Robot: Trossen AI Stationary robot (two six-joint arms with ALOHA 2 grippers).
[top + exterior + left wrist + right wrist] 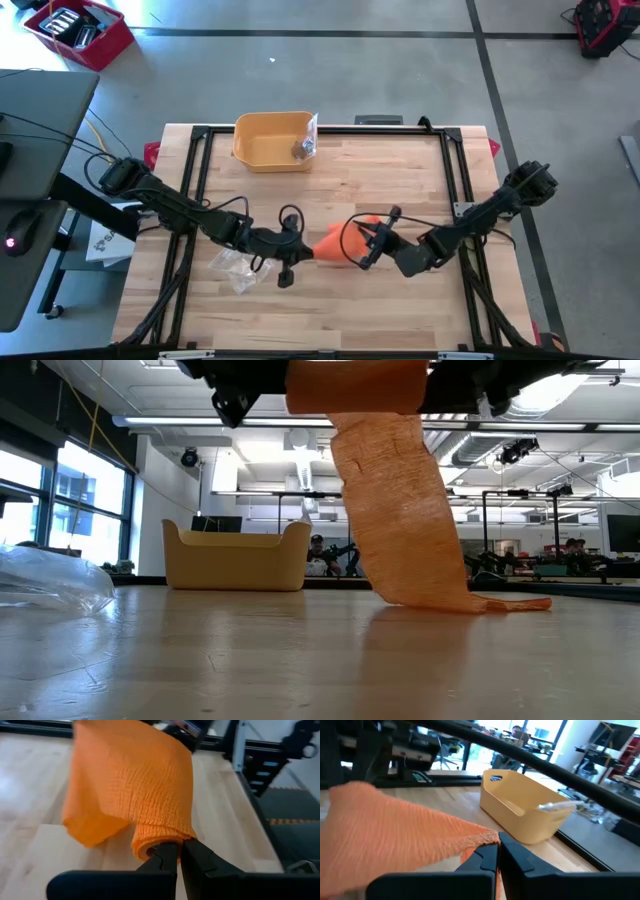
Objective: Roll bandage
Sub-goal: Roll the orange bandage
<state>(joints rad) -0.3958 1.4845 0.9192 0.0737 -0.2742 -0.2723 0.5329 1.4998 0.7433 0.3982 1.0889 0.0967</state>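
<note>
A: Where, and what sort of thing?

B: An orange bandage (335, 243), held above the middle of the wooden table (400, 180), slightly toward the near edge, between the two arms. Crinkled, crepe-like weave with fine ridges running across the cloth. Partly wound: a small roll at the left arm's end, seen close in the left wrist view (150, 837), with a broad sheet draped loosely over and behind it.

A: And from table height?

B: A wide strip (400, 510) hanging down at a slant from the top of the picture, narrowing a little toward the bottom. Lower end lying flat on the wood, trailing off to one side as a thin tail. Slightly see-through against the bright room.

A: Grip on it?

B: Left gripper (300, 250) closed tight, fingers pinching the end of the small roll. Right gripper (368, 250) likewise clamped shut on the frayed edge of the sheet (480, 840), no gap between the fingers. Cloth stretched between the two.

A: Anything else nearby?

B: A yellow bin (272, 140) at the far edge of the table, a small wrapped item (304, 146) at its rim. Crumpled clear plastic wrapping (233, 268) on the wood beside the left arm, well apart from the bandage.
</note>
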